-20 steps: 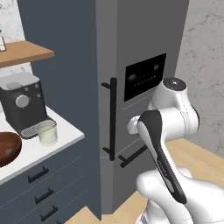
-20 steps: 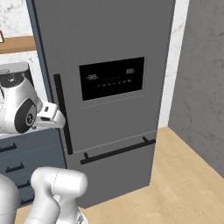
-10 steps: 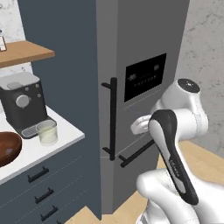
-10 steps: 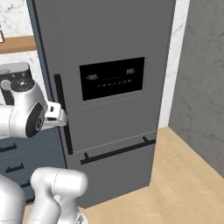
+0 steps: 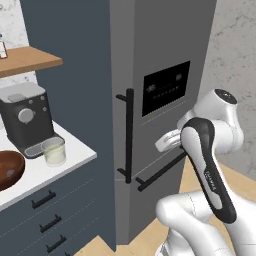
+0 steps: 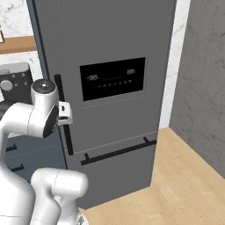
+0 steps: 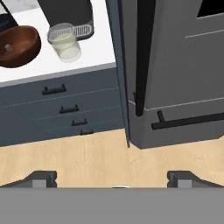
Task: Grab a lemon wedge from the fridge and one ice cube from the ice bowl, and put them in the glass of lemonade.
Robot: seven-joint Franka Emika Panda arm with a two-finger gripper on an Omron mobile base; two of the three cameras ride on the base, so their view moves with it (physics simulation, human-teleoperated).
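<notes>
Half second on, arm swinging right and up, hand closing in on fridge handle. Jaws spread wide, holding nothing. Door shut, so wedge hidden inside. Glass of lemonade and ice bowl waiting on counter.

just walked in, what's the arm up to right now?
The arm is reaching toward the fridge, whose door is shut. The gripper is open and holds nothing, close to the long vertical handle but not on it. On the counter to the left sit the glass of lemonade and the ice bowl, beside a coffee machine. Nothing has been picked up yet.
</notes>
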